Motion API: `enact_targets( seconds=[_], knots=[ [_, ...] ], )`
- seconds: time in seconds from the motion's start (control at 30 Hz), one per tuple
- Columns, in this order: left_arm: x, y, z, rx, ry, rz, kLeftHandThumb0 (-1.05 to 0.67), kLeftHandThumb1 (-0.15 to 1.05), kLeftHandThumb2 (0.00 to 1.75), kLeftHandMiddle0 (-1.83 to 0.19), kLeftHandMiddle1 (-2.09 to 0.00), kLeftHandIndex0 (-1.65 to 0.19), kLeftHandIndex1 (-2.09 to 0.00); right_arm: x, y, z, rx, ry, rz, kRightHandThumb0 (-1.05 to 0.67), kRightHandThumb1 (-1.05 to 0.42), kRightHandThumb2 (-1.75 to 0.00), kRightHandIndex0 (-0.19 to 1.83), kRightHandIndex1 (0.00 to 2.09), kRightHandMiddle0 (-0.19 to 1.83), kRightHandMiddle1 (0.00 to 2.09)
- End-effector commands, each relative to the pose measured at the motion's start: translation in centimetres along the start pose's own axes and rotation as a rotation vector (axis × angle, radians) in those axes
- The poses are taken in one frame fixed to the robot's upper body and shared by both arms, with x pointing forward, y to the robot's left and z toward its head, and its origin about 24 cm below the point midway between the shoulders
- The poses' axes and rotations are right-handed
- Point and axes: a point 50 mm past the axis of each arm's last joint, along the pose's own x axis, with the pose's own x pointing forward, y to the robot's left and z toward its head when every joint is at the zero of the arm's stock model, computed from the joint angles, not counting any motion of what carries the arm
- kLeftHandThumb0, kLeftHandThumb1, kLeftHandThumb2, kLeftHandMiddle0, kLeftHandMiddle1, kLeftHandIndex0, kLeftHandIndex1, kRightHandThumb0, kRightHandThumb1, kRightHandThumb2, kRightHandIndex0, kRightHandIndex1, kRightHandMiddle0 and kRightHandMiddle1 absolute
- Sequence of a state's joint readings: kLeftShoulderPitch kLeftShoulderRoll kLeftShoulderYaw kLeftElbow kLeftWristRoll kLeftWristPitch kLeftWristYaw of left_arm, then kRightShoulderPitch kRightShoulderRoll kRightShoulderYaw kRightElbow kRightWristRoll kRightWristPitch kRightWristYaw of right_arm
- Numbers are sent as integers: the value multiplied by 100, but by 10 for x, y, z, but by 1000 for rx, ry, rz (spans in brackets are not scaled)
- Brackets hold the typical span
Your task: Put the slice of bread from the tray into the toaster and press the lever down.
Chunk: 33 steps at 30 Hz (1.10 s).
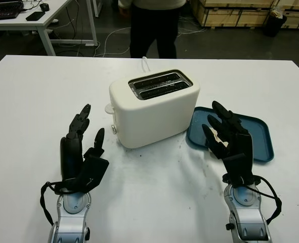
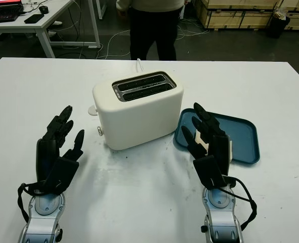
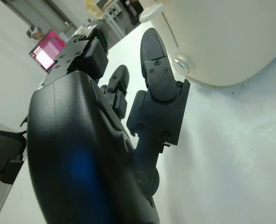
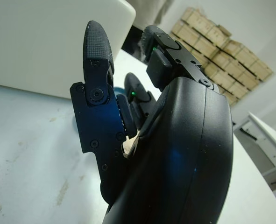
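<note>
A cream toaster (image 1: 154,109) stands mid-table, both top slots (image 1: 158,84) empty; its lever (image 1: 109,108) sticks out of the left end, raised. To its right lies a blue tray (image 1: 258,132). The pale bread slice (image 2: 230,150) lies on the tray, mostly hidden behind my right hand (image 1: 213,120). That hand is open above the tray's near left part, and a sliver of bread (image 4: 127,145) shows by its palm. My left hand (image 1: 91,121) is open, left of the toaster and apart from it.
A person (image 1: 152,25) stands just beyond the table's far edge, behind the toaster. The toaster's white cord (image 1: 145,64) runs toward them. A desk (image 1: 38,20) and stacked crates (image 1: 240,10) stand farther back. Bare white tabletop (image 1: 154,187) lies between my hands.
</note>
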State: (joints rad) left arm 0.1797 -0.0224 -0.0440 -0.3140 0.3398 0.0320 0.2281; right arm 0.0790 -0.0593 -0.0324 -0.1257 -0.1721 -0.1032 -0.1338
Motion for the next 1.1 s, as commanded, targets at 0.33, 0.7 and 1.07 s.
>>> enact_targets(
  seconds=[0.33, 0.7, 1.07],
  knots=[
    [-1, -3, 0, 2, 3, -8, -56, 92, 47, -39, -25, -40, -1, 0, -2, 1, 13, -15, 7, -56, -92, -26, 59, 0, 54, 0],
    [0, -3, -2, -21, 6, -3, -57, 92, 47, -37, -24, -38, 0, -19, -33, 6, -330, -216, -64, -42, -85, -1, 62, 1, 59, 2],
    [1, -7, 0, -20, 0, -24, -57, 92, 48, -36, -24, -37, 0, -34, -68, -7, -800, -247, -62, -43, -82, 0, 57, 0, 58, 0]
  ],
)
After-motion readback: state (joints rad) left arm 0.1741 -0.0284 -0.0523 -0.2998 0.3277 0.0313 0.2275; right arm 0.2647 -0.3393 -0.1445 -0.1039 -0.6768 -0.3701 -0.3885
